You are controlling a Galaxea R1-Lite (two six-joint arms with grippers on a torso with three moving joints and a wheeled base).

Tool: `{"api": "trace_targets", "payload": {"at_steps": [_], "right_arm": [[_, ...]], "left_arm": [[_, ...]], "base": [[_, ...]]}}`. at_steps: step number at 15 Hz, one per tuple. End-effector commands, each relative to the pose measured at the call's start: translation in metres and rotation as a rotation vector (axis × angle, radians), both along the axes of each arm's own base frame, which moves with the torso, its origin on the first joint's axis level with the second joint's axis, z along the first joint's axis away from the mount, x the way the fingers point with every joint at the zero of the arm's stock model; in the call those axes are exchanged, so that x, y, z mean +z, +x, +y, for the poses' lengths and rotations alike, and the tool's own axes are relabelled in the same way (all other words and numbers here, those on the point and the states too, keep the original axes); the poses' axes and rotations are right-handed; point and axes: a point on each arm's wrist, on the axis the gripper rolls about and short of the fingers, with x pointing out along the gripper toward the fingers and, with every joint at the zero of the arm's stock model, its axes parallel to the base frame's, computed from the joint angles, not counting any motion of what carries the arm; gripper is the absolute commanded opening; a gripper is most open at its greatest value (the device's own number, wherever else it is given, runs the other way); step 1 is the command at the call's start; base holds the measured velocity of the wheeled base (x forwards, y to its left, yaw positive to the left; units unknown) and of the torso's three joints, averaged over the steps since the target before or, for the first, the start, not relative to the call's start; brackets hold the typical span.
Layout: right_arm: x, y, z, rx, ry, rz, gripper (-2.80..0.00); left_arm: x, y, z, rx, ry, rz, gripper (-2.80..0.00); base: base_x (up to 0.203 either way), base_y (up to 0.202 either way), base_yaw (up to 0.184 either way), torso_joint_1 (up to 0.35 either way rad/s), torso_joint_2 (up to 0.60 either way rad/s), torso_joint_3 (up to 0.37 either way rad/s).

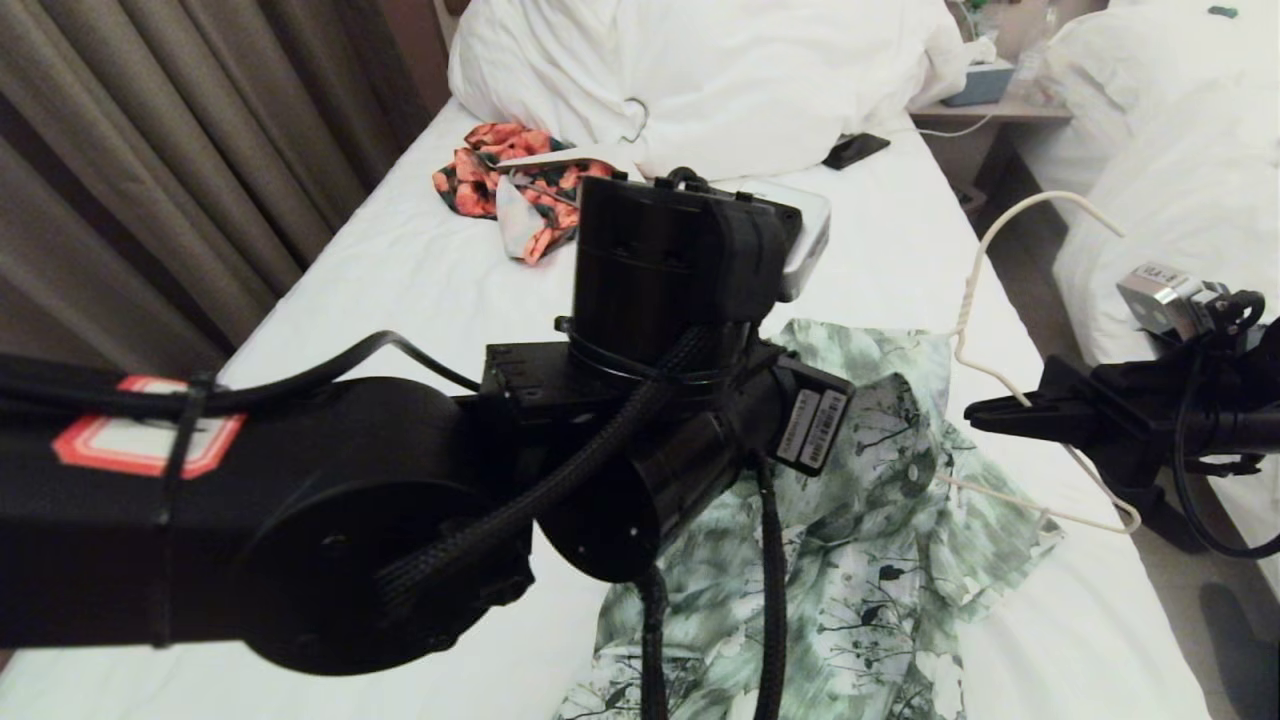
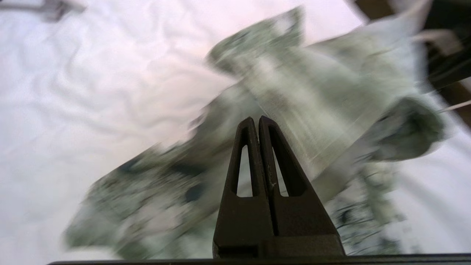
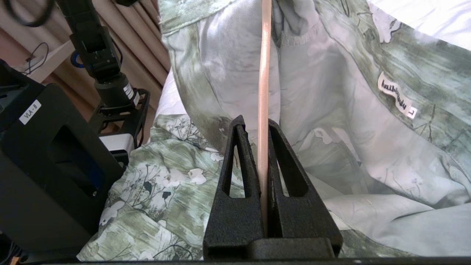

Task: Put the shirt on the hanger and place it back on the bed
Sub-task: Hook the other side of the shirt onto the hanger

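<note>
The shirt [image 1: 880, 560] lies crumpled on the bed [image 1: 400, 280] near its right edge, spread toward the near end. The hanger [image 1: 975, 300] stands at that edge, partly over the shirt's shoulder, its wire pinched between the closed fingers of the right gripper [image 3: 263, 123]. The left gripper [image 2: 256, 121] hangs above the shirt with its fingers pressed together and nothing between them. Toward the pillows [image 1: 700, 70], an orange-and-black garment [image 1: 510, 185] lies with a white hanger [image 1: 600, 150].
</note>
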Motion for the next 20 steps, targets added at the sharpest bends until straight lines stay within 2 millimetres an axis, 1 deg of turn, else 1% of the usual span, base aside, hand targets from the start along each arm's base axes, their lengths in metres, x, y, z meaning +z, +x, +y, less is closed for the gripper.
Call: {"api": "trace_targets", "payload": {"at_steps": [1, 2, 4, 6, 8, 9, 11, 13, 15, 16, 18, 19, 20], "right_arm": [[0.000, 0.000, 0.001, 0.008, 0.007, -0.004, -2.80], [0.000, 0.000, 0.002, 0.012, 0.007, -0.003, -2.80], [0.001, -0.001, 0.003, 0.013, 0.007, -0.005, -2.80], [0.001, -0.001, 0.000, 0.004, 0.006, -0.006, -2.80], [0.000, 0.000, -0.001, 0.001, 0.006, -0.005, -2.80], [0.000, -0.001, -0.001, 0.002, 0.007, -0.002, -2.80], [0.000, -0.001, 0.000, 0.005, 0.007, -0.002, -2.80], [0.001, -0.001, 0.000, 0.004, 0.006, -0.006, -2.80], [0.000, -0.001, 0.000, 0.005, 0.007, -0.003, -2.80], [0.000, -0.001, 0.000, 0.006, 0.007, -0.002, -2.80], [0.001, -0.001, 0.002, 0.010, 0.006, -0.006, -2.80], [0.000, -0.001, 0.003, 0.013, 0.007, -0.003, -2.80], [-0.001, -0.001, 0.003, 0.013, 0.007, -0.001, -2.80]], "left_arm": [[-0.012, 0.000, -0.023, -0.028, 0.017, 0.011, -2.80], [-0.017, 0.000, -0.032, -0.040, 0.019, 0.014, -2.80], [-0.015, 0.002, -0.047, -0.050, 0.001, 0.005, -2.80], [-0.021, 0.000, -0.043, -0.046, 0.014, 0.020, -2.80], [-0.017, -0.002, -0.035, -0.043, 0.003, 0.023, -2.80], [-0.015, -0.003, -0.037, -0.049, -0.003, 0.018, -2.80], [-0.009, -0.008, -0.049, -0.073, -0.029, 0.006, -2.80], [-0.003, -0.010, -0.057, -0.086, -0.052, -0.006, -2.80], [0.001, -0.011, -0.069, -0.101, -0.076, -0.018, -2.80], [-0.005, -0.009, -0.077, -0.105, -0.068, -0.014, -2.80], [-0.024, -0.004, -0.096, -0.112, -0.044, -0.001, -2.80], [-0.028, -0.005, -0.103, -0.120, -0.046, -0.001, -2.80], [-0.027, -0.007, -0.110, -0.130, -0.055, -0.006, -2.80]], "base": [[0.000, 0.000, 0.000, 0.000, 0.00, 0.000], [0.000, 0.000, 0.000, 0.000, 0.00, 0.000], [0.000, 0.000, 0.000, 0.000, 0.00, 0.000], [0.000, 0.000, 0.000, 0.000, 0.00, 0.000], [0.000, 0.000, 0.000, 0.000, 0.00, 0.000], [0.000, 0.000, 0.000, 0.000, 0.00, 0.000], [0.000, 0.000, 0.000, 0.000, 0.00, 0.000], [0.000, 0.000, 0.000, 0.000, 0.00, 0.000], [0.000, 0.000, 0.000, 0.000, 0.00, 0.000], [0.000, 0.000, 0.000, 0.000, 0.00, 0.000], [0.000, 0.000, 0.000, 0.000, 0.00, 0.000], [0.000, 0.000, 0.000, 0.000, 0.00, 0.000], [0.000, 0.000, 0.000, 0.000, 0.00, 0.000]]}}
